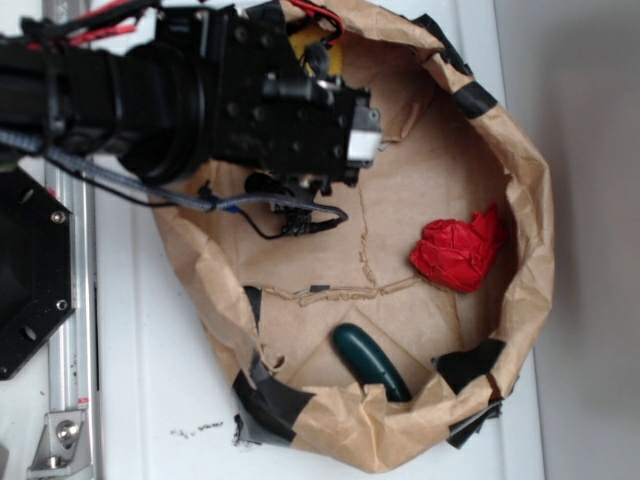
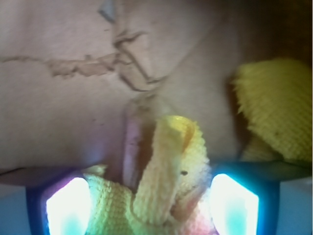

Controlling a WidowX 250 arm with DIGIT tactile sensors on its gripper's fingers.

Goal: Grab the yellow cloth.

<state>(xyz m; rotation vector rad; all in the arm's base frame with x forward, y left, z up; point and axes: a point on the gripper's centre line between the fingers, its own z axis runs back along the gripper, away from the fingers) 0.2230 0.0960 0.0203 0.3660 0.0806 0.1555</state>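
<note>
Inside the paper-lined basin (image 1: 520, 200), far left, the gripper (image 2: 151, 196) stood spread around a raised fold of the yellow cloth (image 2: 166, 161), the red cloth (image 1: 460, 250) well apart.

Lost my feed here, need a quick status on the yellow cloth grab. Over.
Gripper low inside paper bin, fingers either side of a yellow cloth fold. Closure unclear. Red cloth and dark green object lie clear.

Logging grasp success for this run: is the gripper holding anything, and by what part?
The yellow cloth sits between the gripper's fingers, a raised fold bunched in the gap. Whether the fingers actually clamp it cannot be told from these views.
</note>
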